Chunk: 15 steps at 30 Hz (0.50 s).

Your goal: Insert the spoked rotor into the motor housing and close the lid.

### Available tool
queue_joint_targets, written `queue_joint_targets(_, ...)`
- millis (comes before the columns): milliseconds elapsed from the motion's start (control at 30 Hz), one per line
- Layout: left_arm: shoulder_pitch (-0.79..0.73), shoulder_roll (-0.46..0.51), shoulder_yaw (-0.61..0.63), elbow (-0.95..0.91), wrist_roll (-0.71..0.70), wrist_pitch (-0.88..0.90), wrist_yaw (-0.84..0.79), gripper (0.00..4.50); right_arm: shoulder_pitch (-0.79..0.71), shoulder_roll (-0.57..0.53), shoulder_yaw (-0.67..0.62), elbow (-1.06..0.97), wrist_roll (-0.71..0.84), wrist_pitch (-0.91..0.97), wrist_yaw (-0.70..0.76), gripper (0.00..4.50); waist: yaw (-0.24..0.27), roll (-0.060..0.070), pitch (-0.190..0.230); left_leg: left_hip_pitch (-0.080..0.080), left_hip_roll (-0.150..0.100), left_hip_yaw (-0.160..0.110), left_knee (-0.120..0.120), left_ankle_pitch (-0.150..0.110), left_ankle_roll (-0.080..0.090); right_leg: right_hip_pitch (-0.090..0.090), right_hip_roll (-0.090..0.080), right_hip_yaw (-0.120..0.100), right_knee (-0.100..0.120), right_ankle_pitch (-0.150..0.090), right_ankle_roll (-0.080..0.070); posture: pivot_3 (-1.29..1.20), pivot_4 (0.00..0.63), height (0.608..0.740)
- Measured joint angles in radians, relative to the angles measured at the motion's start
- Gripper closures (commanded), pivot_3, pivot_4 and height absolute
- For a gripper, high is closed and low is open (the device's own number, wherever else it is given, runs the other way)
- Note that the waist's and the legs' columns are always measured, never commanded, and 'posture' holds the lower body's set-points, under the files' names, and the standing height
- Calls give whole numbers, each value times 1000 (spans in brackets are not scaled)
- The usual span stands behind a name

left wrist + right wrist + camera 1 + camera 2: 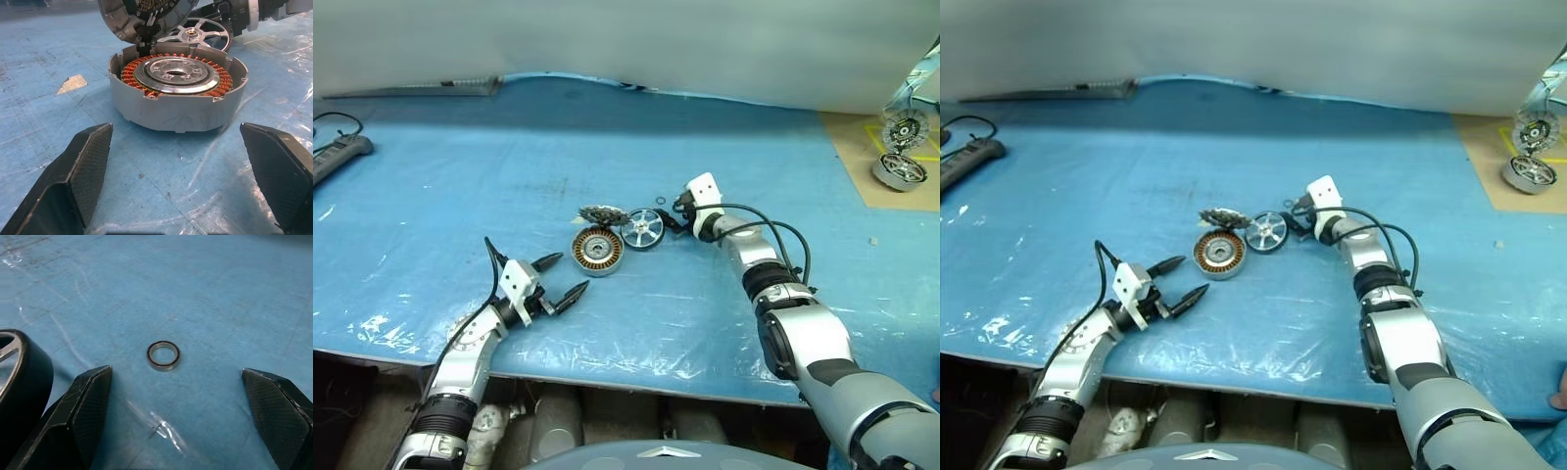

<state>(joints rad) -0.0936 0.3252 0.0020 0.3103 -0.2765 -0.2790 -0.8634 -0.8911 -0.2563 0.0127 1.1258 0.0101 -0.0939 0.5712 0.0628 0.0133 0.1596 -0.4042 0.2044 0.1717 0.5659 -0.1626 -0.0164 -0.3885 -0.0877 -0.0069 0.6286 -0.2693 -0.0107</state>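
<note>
The motor housing (597,251) lies flat mid-table, its copper windings facing up and a silver hub at its centre. At its far edge the lid (600,215) stands tilted up (142,17). Just right of the housing sits the spoked rotor (643,230), black-rimmed with silver spokes. My left gripper (563,279) is open, low over the table just short of the housing on the near left, holding nothing. Beside the rotor's right edge my right gripper (672,215) is also open and empty. Its wrist view shows the rotor's rim (24,377) next to one finger.
A small metal ring (163,355) lies on the blue sheet beyond my right fingertips (663,200). A power strip (337,157) lies at the far left. Two other wheel parts (901,147) rest on a tan board at the far right. The table's front edge (607,367) runs close below my arms.
</note>
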Motion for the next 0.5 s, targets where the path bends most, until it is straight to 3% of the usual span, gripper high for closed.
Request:
queue_joint_targets(233,4,5,0,-14,2,16,8,27,-40,3,2,84,-31,-48,12,0,-2,0,0,0,1,2,2,0,0,-1,0,1,4,0,-1,0,150,740)
queue_joint_targets(500,51,22,-3,-201,-9,147,54,27,-74,25,1,134,-53,-50,-27,0,-12,-1,0,1,1,3,3,0,0,-3,0,3,7,0,-1,0,150,740)
